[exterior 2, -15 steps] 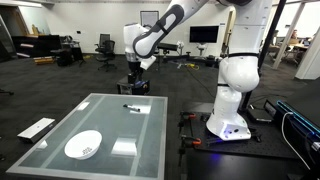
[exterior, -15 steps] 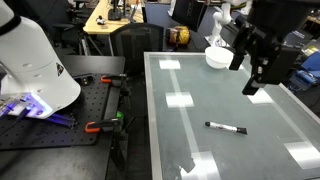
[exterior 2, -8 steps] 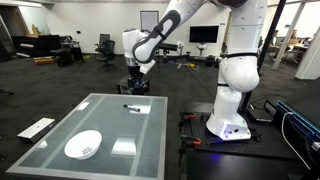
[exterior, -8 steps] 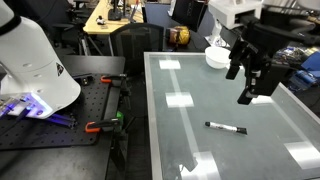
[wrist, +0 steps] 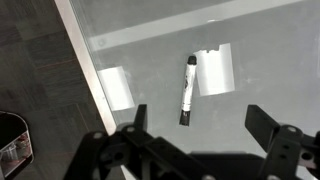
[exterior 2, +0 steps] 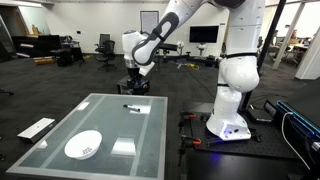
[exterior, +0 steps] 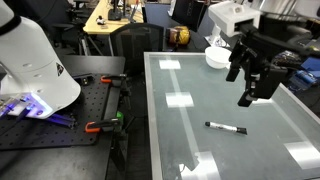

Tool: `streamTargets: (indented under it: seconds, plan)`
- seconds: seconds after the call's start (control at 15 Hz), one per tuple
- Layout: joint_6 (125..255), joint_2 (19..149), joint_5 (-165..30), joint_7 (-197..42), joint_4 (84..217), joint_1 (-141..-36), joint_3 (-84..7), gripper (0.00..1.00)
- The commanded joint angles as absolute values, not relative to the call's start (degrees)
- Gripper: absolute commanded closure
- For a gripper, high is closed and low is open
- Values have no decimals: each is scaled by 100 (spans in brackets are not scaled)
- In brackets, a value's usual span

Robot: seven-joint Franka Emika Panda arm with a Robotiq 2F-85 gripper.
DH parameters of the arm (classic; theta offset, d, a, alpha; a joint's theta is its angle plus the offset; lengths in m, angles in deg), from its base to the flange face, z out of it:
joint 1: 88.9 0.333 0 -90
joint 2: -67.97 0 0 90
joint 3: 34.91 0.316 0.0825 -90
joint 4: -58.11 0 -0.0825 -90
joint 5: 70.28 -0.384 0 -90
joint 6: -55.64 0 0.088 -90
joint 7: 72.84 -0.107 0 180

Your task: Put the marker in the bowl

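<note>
Claw hanging over the marker, jaws spread wide.
The claw is gripping nothing and is staying clear of the glass bench. In the wrist view the marker is lying flat on the bench beneath it, between the two fingers. The white bowl is sitting well apart from the marker, toward the bench's opposite end.

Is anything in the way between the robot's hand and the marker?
No, nothing I can see. The open hand hangs above the marker, which lies on the glass table, with only air between them.
</note>
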State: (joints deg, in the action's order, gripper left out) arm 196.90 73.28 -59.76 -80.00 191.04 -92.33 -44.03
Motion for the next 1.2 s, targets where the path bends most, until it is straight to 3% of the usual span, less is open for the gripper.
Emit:
streamTargets:
  seconds: [0.0,1.13]
  plan:
    - [20122,7740,-6258,-7659,18975,-9352,-4286,0]
    - [20843,9087,-6592,-7534,18500,-9353,-4271,0]
